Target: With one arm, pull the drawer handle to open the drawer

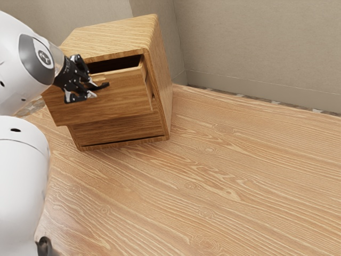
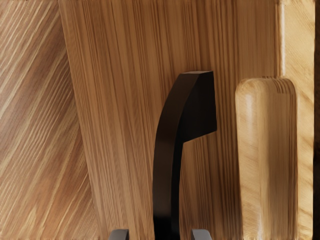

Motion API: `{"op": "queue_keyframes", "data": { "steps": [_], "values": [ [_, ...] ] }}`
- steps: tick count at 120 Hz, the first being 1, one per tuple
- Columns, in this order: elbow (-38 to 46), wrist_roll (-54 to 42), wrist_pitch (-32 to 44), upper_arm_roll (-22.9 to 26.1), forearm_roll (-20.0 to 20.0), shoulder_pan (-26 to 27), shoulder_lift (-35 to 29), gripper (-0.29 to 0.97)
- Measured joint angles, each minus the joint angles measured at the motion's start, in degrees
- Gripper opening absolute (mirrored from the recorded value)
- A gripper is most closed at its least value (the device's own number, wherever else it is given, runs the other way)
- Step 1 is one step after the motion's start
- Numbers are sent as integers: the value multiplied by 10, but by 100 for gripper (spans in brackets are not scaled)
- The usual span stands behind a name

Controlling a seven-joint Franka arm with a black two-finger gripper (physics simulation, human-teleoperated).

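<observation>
Drawer (image 1: 114,98) sits partly out of the cabinet (image 1: 154,42). Fingers (image 2: 119,234) straddle the handle (image 2: 172,150), spread and not clamping it. Pull straight along the drawer's travel; avoid side load.

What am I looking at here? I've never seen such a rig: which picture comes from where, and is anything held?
A white robot arm with a black two-finger gripper, rendered in a simulator. The exterior view looks from the arm's side; the wrist view looks from a camera on its hand. On the wooden surface stands a wooden cabinet; its upper drawer is partly pulled out. The gripper sits at that drawer's black handle, which lies between the open fingertips, so nothing is clamped.
</observation>
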State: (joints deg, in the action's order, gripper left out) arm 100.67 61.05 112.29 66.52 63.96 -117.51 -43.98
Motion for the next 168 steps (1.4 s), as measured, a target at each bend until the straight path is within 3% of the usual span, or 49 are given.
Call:
{"op": "queue_keyframes", "data": {
  "steps": [80,168],
  "values": [
    [101,1,-2,-95,1,101,-57,7],
    [182,10,-16,-158,0,172,-106,7]
  ]
}}
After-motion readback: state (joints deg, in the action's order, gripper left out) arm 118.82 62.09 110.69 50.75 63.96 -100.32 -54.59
